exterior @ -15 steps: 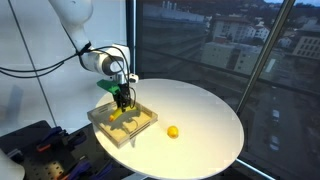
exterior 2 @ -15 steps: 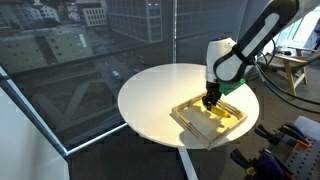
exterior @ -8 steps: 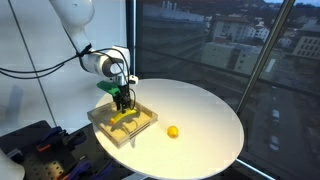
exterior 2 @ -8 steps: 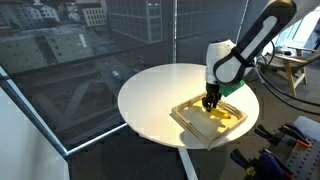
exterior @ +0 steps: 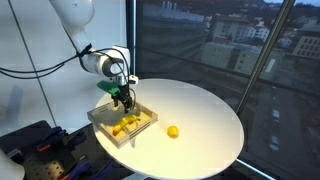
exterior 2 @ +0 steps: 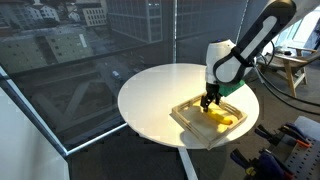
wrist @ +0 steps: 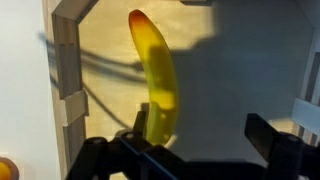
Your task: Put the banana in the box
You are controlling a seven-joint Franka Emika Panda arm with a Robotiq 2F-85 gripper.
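- Hanging just above the box (wrist: 68, 60) in the wrist view, the jaws are standing wide open, with one finger at each lower corner of the picture and nothing clamped between them.
- The banana (wrist: 158, 80) is lying flat on the box floor beneath them, running away from the camera close beside one wooden wall. Its near end is passing behind one finger, so I cannot tell from the wrist view whether the two are touching.
- Both exterior views are showing the banana (exterior: 124, 124) resting inside the low walls, with the jaws hovering over it rather than down on it.
- I am judging that the placing step is looking done: the fruit is sitting where the task wants it, and only the retreat is remaining.
- That next move is calling for a straight lift with the jaws kept open, clearing the box walls without nudging the banana or catching the rim.
- A small round yellow-orange fruit (exterior: 172, 131) is sitting on the round white desk (exterior: 205, 105), well apart from the box, and is needing no attention.
- The Panda arm (exterior: 95, 62) is reaching in from the desk's edge, and window glass with city buildings is filling the background.
- No brand, label or writing is showing legibly on the box, the banana or the arm at this size.
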